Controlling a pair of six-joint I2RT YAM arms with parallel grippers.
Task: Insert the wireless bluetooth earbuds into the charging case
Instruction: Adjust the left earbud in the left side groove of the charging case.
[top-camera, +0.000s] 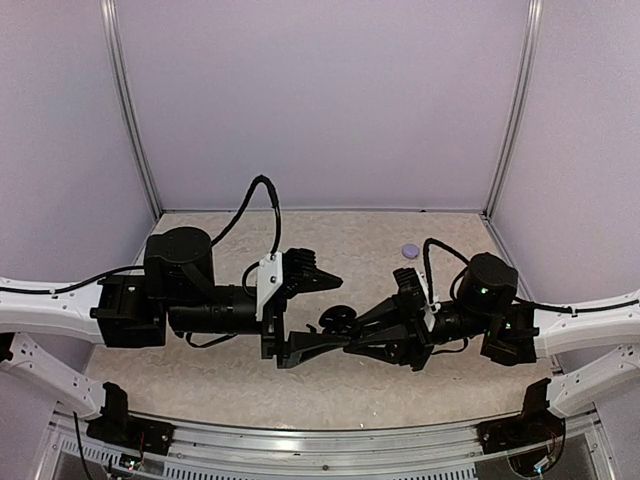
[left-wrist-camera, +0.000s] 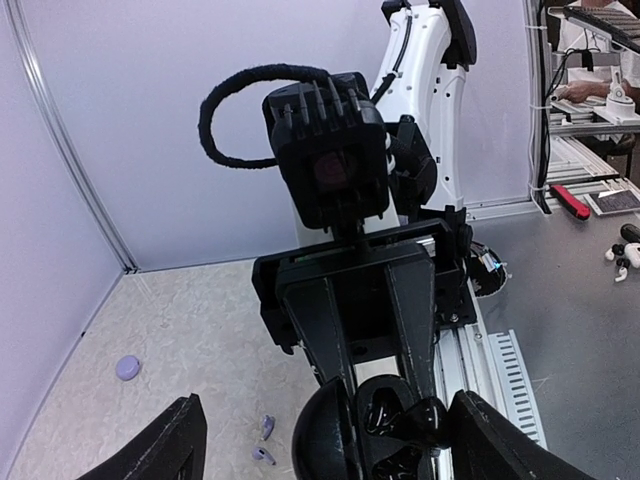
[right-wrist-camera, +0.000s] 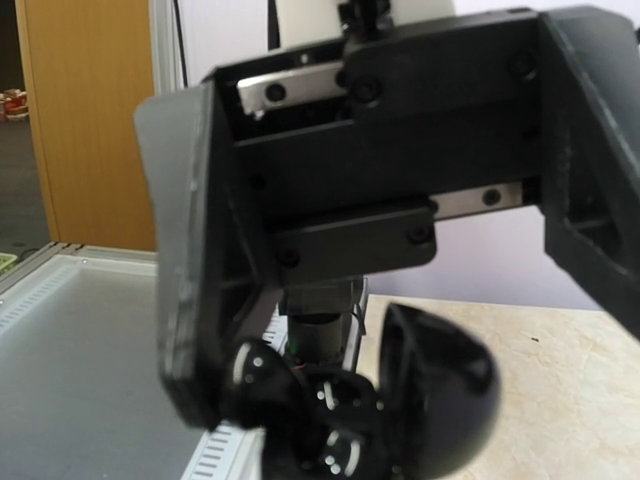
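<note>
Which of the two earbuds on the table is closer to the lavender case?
The upper earbud in the left wrist view; the lower earbud lies farther from the charging case.

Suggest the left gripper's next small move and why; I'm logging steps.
Probably ease the left gripper shut on the black clamshell: its open fingers straddle it, while the right gripper pinches it in mid-air.

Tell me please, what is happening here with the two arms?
The right gripper holds an open glossy black shell in shut jaws. The left gripper faces it, jaws wide open on either side. Two lavender earbuds and the small round lavender case lie on the table, untouched.
</note>
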